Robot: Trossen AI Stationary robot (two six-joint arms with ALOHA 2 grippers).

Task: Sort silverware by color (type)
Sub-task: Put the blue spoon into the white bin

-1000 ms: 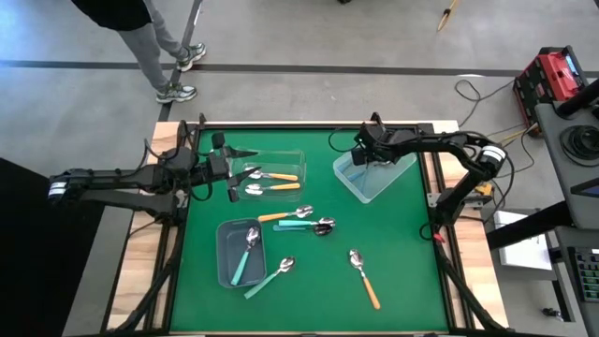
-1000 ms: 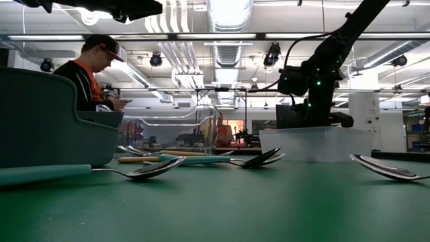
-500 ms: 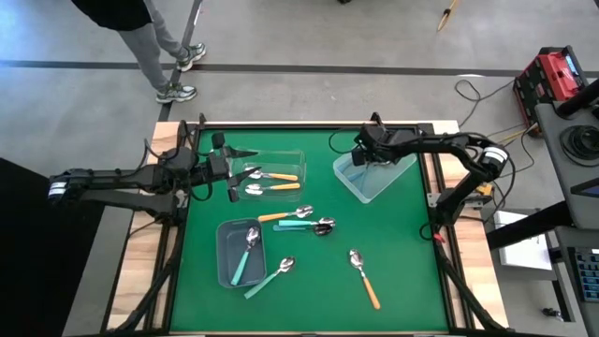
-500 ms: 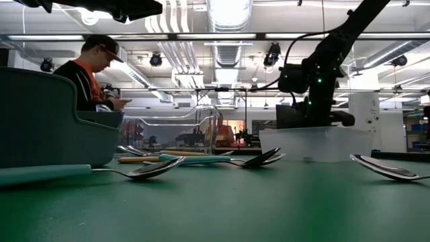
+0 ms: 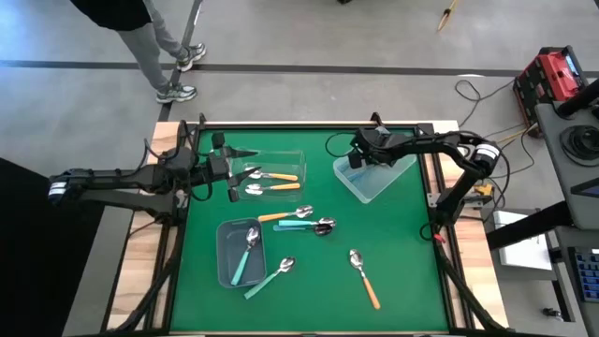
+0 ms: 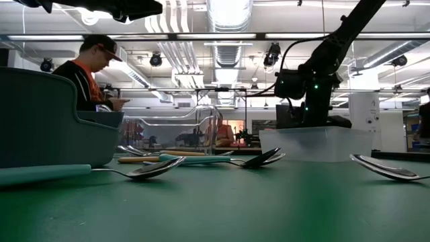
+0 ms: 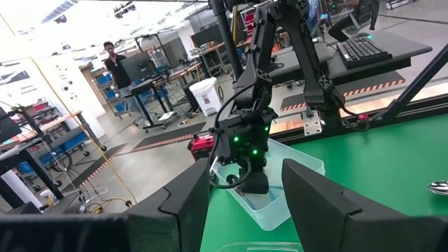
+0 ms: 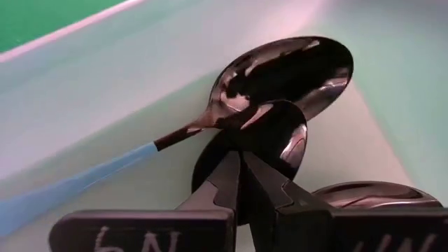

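Even, bright light falls from ceiling tubes [image 6: 228, 13] overhead, and shadows on the green table [image 5: 402, 262] stay short and soft. Glare streaks the spoon bowl [image 8: 294, 70] in the right wrist view, where the near fingers [image 8: 245, 189] blur. At table height the close grey bin [image 6: 40, 121] sits dark and unfocused.

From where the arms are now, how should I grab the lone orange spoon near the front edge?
Take the orange-handled spoon by the middle of its slim handle, from straight above, pincer closing across it. It lies flat and alone on the mat, bowl toward the bins.
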